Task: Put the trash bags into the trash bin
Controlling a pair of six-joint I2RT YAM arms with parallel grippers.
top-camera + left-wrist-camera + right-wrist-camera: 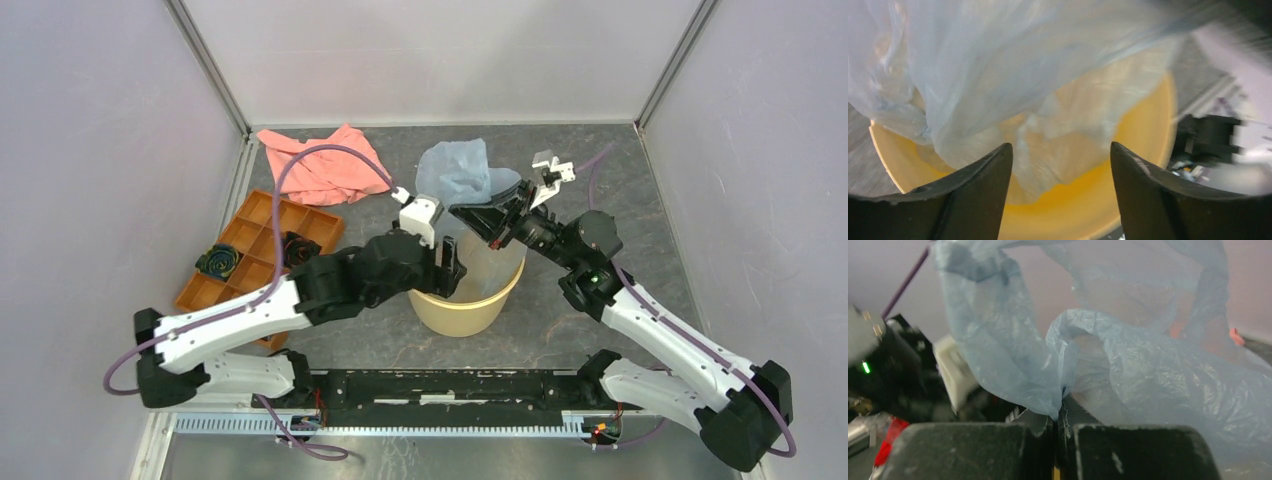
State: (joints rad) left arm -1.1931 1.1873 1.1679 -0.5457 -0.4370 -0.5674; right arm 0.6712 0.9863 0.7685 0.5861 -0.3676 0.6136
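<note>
The pale blue trash bag (pixel 458 172) hangs from my right gripper (pixel 480 214), which holds it above the far rim of the pale yellow trash bin (pixel 470 310). In the right wrist view the jaws of that gripper (pixel 1060 407) are pinched shut on a fold of the bag (pixel 1148 370). The bag's lower part (pixel 998 75) drapes down inside the bin (pixel 1143 130). My left gripper (pixel 450 262) reaches over the bin's left rim. In its wrist view it (pixel 1060 150) is open, fingers wide apart, with the film just beyond the tips and nothing clamped.
A salmon-pink cloth (pixel 320 165) lies at the back left. An orange compartmented tray (pixel 255 215) sits at the left with dark items in two cells. Walls close in the table on three sides.
</note>
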